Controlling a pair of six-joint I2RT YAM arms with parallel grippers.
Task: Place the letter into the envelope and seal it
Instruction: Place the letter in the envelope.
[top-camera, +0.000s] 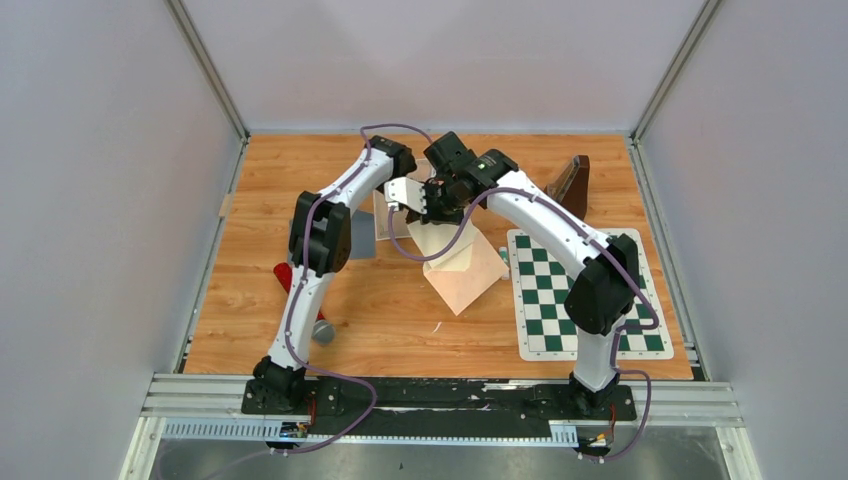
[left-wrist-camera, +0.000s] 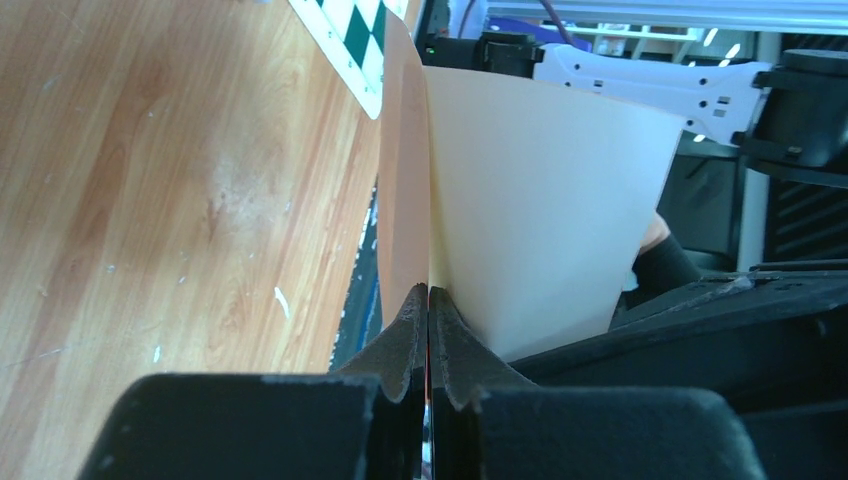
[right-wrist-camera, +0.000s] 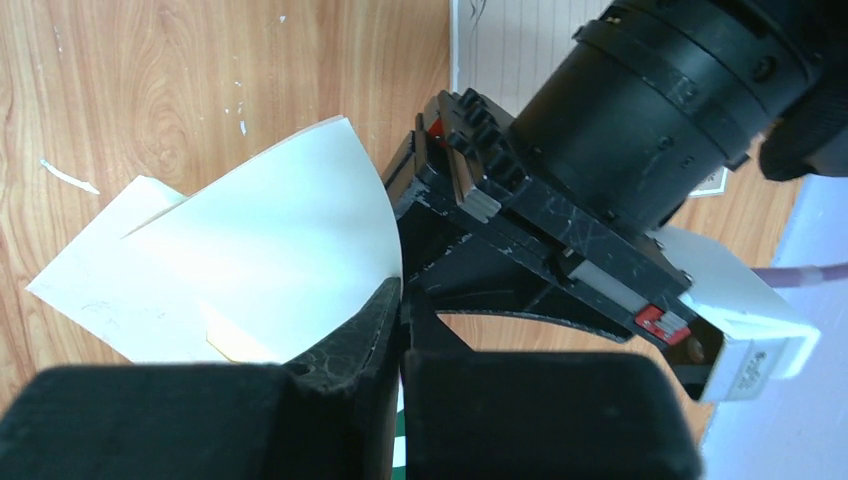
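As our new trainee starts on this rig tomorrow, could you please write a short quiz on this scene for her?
1. True or false: the left pincer is shut on the envelope.
2. On which side of the envelope does the chequered mat lie? A. the robot's left. B. the robot's right. C. beneath it.
3. Fill in: the right pincer is ____ (open or shut).
Key: 1 true; 2 B; 3 shut.
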